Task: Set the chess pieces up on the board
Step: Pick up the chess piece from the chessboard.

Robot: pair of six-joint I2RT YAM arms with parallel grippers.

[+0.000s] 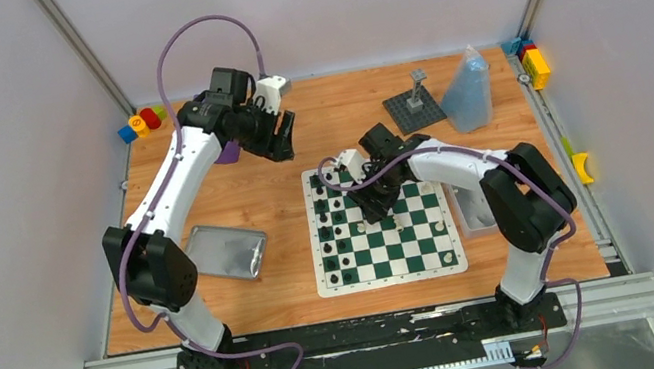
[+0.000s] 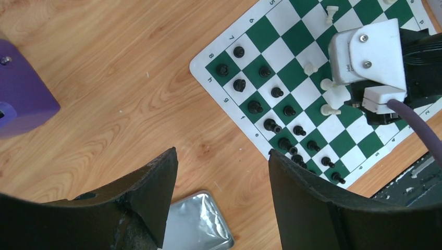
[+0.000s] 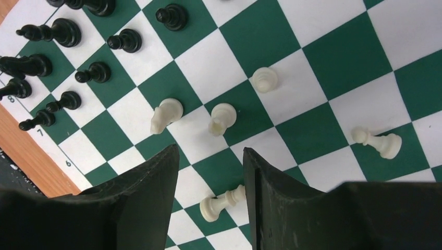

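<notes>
Flat vinyl mat (image 1: 390, 278) of green and white squares at centre of wood-grain worktop (image 1: 256, 207), glossy black pieces (image 3: 127, 40) in rows along its left edge, cream pieces (image 3: 223, 117) scattered mid-board, two toppled, right fingers (image 3: 292, 208) apart over one fallen piece, left fingers (image 2: 146, 192) apart, empty, upper left.

Wood table (image 1: 223, 193): silver tin (image 1: 228, 251) on L side; grey plate (image 1: 413, 108) w/ post, blue bag (image 1: 469, 90) far R; blocks (image 1: 142, 123) far-L corner.

Wooden tabletop (image 1: 339, 101), evenly lit. Plain pale walls (image 1: 312, 4) close around three sides of it. Aluminium rail (image 1: 618, 304) along its near edge.
</notes>
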